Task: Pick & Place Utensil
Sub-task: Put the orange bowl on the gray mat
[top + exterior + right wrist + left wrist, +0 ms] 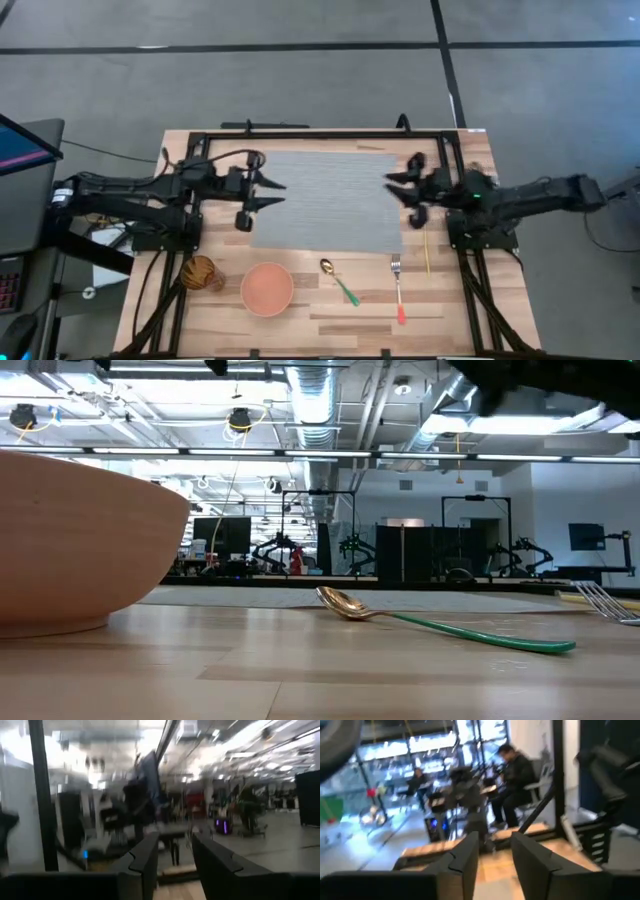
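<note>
A gold spoon with a green handle (339, 282) lies flat on the wooden table near the front edge; it also shows in the low view (440, 625). A fork with a red handle tip (397, 287) lies to its right, its tines showing at the low view's right edge (605, 600). My left gripper (275, 193) hovers open and empty above the left edge of the grey placemat (325, 200). My right gripper (392, 187) hovers open and empty above the mat's right edge. Both wrist views look level into the room past the open fingers.
A salmon bowl (267, 288) stands left of the spoon, large in the low view (80, 545). An amber glass (202, 272) stands left of the bowl. A thin yellow stick (428, 250) lies right of the fork. A person sits in the room beyond (512, 775).
</note>
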You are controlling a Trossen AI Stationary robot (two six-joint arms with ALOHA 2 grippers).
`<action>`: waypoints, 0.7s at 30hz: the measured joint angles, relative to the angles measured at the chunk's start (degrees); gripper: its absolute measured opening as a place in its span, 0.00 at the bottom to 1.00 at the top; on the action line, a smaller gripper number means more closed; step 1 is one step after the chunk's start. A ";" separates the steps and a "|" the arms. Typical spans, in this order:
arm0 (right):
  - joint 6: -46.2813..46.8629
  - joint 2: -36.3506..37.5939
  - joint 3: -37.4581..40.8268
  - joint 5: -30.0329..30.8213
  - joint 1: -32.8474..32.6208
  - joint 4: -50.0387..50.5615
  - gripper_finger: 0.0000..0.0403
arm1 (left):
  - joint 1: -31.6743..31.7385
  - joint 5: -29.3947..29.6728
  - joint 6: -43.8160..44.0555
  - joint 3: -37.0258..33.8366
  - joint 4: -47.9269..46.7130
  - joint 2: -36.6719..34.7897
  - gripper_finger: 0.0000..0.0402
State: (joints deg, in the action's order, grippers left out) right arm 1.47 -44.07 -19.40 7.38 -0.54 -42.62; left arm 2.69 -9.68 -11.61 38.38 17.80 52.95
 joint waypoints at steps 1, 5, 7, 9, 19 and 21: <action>-1.34 -3.18 -2.66 0.02 -0.58 1.12 0.29 | 0.55 0.04 -0.09 0.82 -1.90 0.96 0.33; -2.88 -11.84 -12.09 0.20 -0.87 10.86 0.29 | 0.59 1.30 -0.16 5.54 -16.52 4.92 0.37; -2.90 -14.78 -15.44 0.79 -0.75 17.59 0.29 | -0.41 2.54 -0.01 8.52 -24.56 7.09 0.37; -2.94 -16.92 -18.06 1.57 -0.98 21.96 0.29 | -1.32 2.65 1.86 11.62 -32.46 9.17 0.37; -2.94 -20.18 -22.01 6.53 -0.79 24.78 0.29 | -10.62 2.27 18.65 14.12 -56.63 15.18 0.36; -2.94 -19.94 -22.06 6.20 -0.88 24.16 0.29 | -13.18 1.79 20.46 13.06 -56.52 16.64 0.35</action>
State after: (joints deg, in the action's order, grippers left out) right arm -1.48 -64.01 -41.46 13.58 -1.42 -18.47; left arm -10.49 -7.89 8.85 51.43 -38.71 69.59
